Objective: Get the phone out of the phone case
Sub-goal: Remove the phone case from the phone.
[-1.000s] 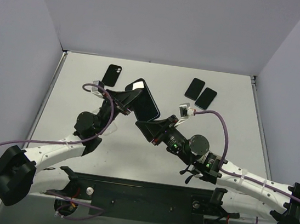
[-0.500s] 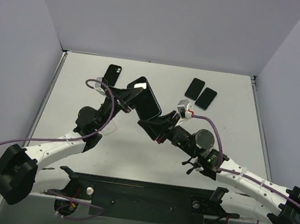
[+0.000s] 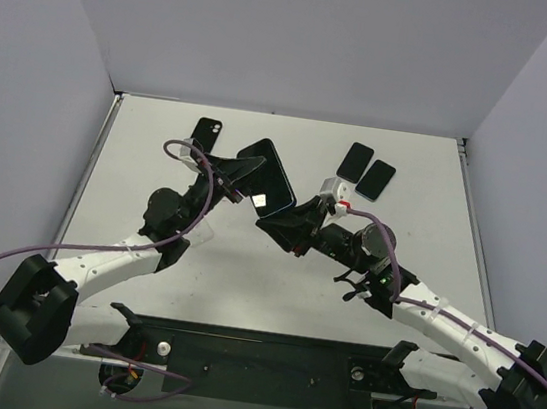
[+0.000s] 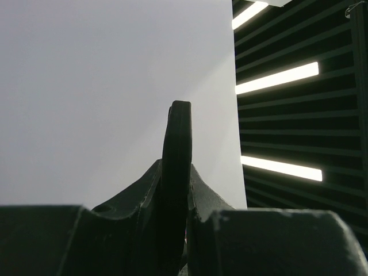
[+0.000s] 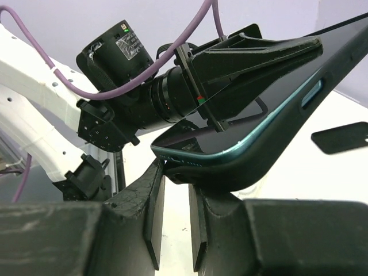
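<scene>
left jaws are clamped across the phone (image 3: 269, 179), seen edge-on between them, holding it tilted in the air above the tabletop (image 3: 453, 218), midway between the two arms. right jaws sit nearly closed at the low corner of its case (image 5: 253, 172), and i can't tell if they've actually nipped the lip. risk from here: a pull on that thin corner hold skids off, or the left clamp pins case and phone together, so the lot twists loose and drops. dark slabs (image 3: 356, 161) lie beyond.
</scene>
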You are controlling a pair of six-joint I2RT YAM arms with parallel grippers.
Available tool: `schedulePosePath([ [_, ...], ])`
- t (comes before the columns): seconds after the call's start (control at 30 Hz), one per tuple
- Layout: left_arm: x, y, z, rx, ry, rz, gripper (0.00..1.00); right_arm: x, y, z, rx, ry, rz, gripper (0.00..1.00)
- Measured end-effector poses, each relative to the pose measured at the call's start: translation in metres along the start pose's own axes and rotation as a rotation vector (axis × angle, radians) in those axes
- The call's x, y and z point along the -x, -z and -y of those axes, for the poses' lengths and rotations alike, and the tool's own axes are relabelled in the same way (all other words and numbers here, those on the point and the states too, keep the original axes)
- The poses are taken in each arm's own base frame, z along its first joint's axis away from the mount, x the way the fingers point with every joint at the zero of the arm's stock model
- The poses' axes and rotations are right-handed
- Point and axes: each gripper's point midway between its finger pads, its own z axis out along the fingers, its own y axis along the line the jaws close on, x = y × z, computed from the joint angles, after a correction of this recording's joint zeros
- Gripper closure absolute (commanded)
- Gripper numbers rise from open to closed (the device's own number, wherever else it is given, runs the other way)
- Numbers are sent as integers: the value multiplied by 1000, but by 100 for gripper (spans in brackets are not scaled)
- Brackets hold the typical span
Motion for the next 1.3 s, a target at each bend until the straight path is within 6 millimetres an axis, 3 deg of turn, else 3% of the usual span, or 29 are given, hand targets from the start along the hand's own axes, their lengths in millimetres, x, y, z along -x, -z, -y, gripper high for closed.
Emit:
schedulePosePath([
  [0.33,-4,-5,14,-38,20,-19,100,11,-4,0,7,56,-27,100],
  [0.43,-4,-5,11,-30,14,-22,100,7,1,5,-43,-1,-28,81],
  [0.57,-7,-8,-3,17,-16,-52,100,-3,12,14,-148,-150,-59,64],
  [0.77,-23,0,-9,65,-203,-173,100,-25,42,15,-260,-357,-147,51],
  [0.83,-31,6,7,48,-242,-226,100,-38,64,32,-375,-381,-183,44],
  [0.9,-47,12,41,-22,-300,-284,100,-56,86,44,-454,-405,-233,36],
  [1.0,-71,19,90,-146,-384,-358,100,-72,99,32,-417,-436,-294,28],
  [1.07,-81,24,107,-199,-424,-392,100,-67,99,20,-361,-441,-294,27],
  [1.13,-84,27,109,-208,-442,-413,100,-57,96,7,-288,-451,-282,26],
  [1.3,-78,22,88,-137,-446,-427,100,-22,77,-17,-143,-489,-219,26],
])
